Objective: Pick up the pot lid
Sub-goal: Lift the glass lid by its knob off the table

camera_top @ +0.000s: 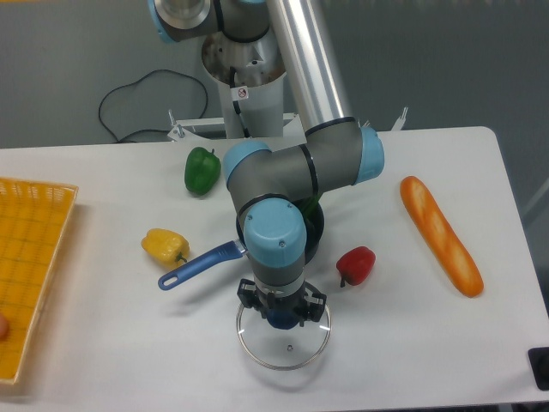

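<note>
The gripper (282, 314) is holding the lid (302, 345) above the table, its fingers part-open, probably needing to keep its pinch while lifting.

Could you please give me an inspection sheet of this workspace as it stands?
Surface: white table, no stains seen.
Job's things: glass pot lid held up above the table near the front edge.
Clutter: green pepper, yellow pepper, red pepper, bread loaf, blue-handled pan partly under the arm, yellow tray at the left edge.
Grippers: end effector directly over the lid; part-open.
Cables: black cable looped behind the table.
Surroundings: grey floor.
</note>
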Robot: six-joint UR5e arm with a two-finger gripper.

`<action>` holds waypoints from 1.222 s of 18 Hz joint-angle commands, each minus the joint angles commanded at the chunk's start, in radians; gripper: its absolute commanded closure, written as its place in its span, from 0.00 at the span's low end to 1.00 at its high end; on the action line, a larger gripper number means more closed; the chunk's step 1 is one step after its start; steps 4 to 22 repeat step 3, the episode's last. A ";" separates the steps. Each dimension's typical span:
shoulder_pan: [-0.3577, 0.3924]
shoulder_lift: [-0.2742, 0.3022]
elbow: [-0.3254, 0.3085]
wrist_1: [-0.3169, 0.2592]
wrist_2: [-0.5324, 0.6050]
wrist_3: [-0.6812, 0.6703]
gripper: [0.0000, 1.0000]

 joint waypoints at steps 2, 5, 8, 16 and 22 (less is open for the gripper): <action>0.000 -0.005 0.008 0.000 0.000 0.000 0.45; 0.000 -0.006 0.008 0.000 0.000 -0.002 0.45; 0.000 -0.006 0.008 0.000 0.000 -0.002 0.45; 0.000 -0.006 0.008 0.000 0.000 -0.002 0.45; 0.000 -0.006 0.008 0.000 0.000 -0.002 0.45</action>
